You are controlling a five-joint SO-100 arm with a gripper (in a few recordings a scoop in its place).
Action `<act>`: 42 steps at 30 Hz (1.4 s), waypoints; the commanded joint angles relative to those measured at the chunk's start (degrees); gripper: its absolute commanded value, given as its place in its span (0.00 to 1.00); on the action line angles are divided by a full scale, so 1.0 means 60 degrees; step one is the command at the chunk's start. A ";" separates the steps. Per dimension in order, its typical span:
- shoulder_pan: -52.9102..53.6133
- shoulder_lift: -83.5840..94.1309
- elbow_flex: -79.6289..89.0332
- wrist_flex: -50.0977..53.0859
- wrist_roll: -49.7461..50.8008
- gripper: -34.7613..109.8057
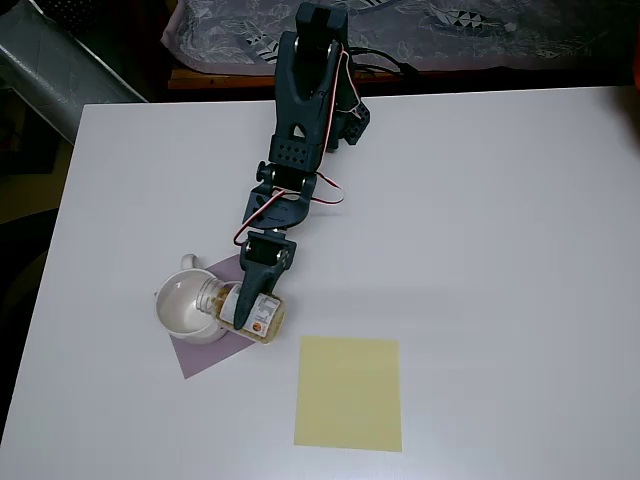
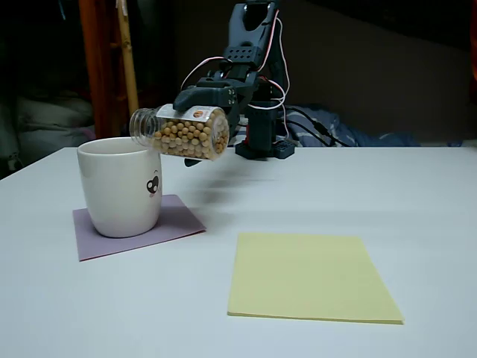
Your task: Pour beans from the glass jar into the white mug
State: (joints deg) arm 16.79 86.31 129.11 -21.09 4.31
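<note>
**Jar tipped at the mug's rim, beans not yet falling**

The end effector (image 1: 250, 305) is clamped on the glass jar (image 2: 182, 132), holding it on its side just above the white mug (image 2: 121, 186). The jar's long axis lies nearly level, its open mouth pointing left in the fixed view, over the mug's rim. The beans (image 2: 192, 136) sit packed toward the base. The mouth hangs near the rim's edge, so a steeper tilt could send beans bouncing onto the purple mat (image 2: 179, 220) or the table (image 2: 417, 201). A lowered neck could also knock the mug.
</note>
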 commanded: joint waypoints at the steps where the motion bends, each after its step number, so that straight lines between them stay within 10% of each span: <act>1: 0.0103 0.0234 -0.0161 0.0264 0.0483 0.24; 42: -0.0088 0.0396 -0.0732 0.1729 0.2241 0.25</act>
State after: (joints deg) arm 16.44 88.07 124.01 -10.72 16.35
